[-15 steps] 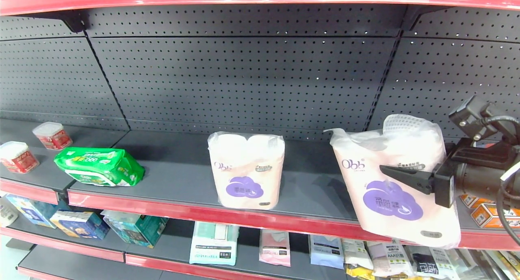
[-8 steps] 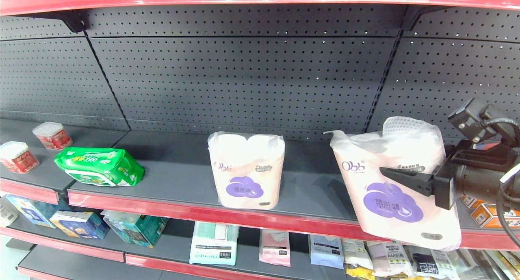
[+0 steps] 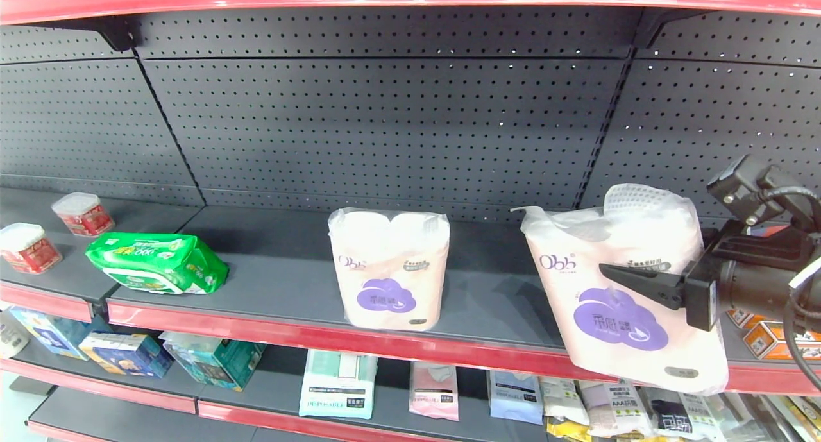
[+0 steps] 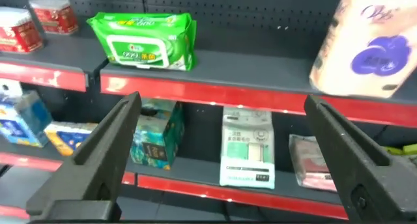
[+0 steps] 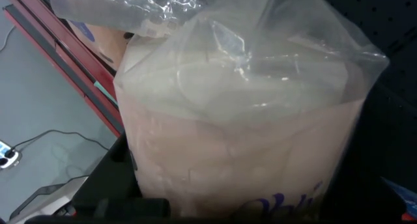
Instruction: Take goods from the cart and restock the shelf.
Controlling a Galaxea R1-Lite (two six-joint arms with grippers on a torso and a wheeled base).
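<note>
The first roll pack [image 3: 388, 269] stands upright on the shelf [image 3: 282, 275], near the middle of its front edge; I count that unit as stocked. My right hand [image 3: 625, 269] is clamped on the second roll pack [image 3: 616, 346], which is tilted, its lower end overhanging the front edge toward the shelf's right end. Seating and release remain. My left hand [image 4: 221, 105] is spread apart and empty, facing the lower shelves [image 4: 195, 178].
</note>
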